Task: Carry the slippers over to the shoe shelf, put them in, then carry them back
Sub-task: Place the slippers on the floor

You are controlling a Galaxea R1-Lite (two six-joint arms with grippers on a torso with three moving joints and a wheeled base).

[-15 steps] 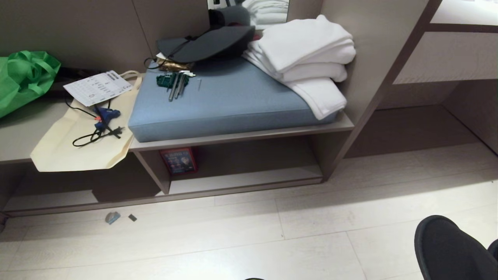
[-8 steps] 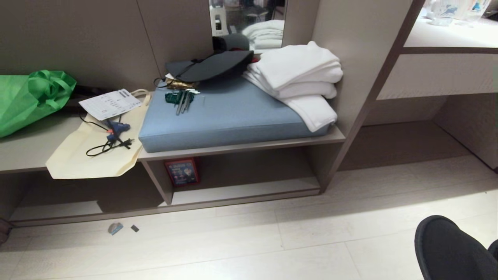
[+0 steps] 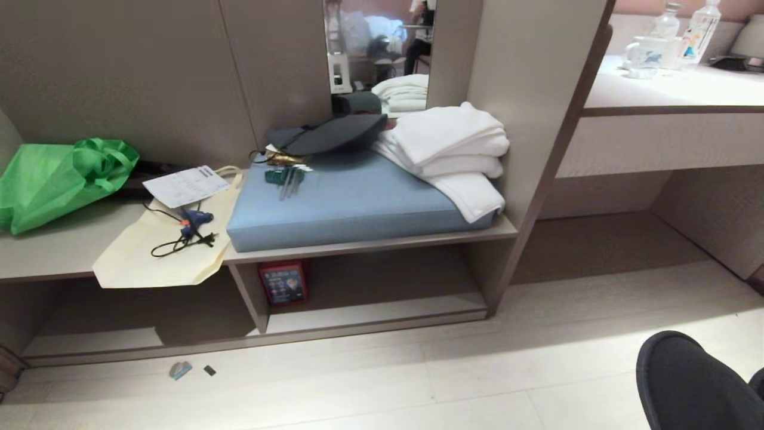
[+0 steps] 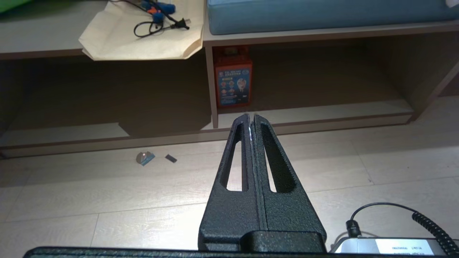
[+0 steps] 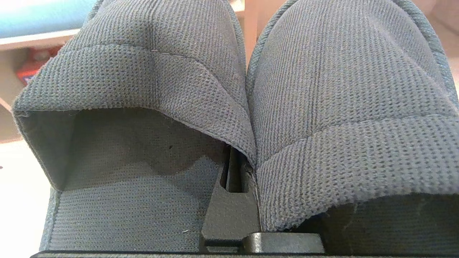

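Facing the bench: my right gripper (image 5: 235,172), jaws clamped on the inner edges of the slippers (image 5: 333,118), holds the pair side by side, toes pointing toward the furniture. In the head view a dark rounded shape at the lower right corner is likely one of them. The shoe shelf (image 3: 382,313), the cubby under the blue seat cushion (image 3: 352,206), holds only a red box (image 3: 284,283) against its left wall; its floor looks free out to the right wall. My left gripper (image 4: 250,123) hangs idle above the floor, fingers pressed together on nothing. By my reckoning the return trip has begun; bringing the pair all the way back and setting it down are not yet done.
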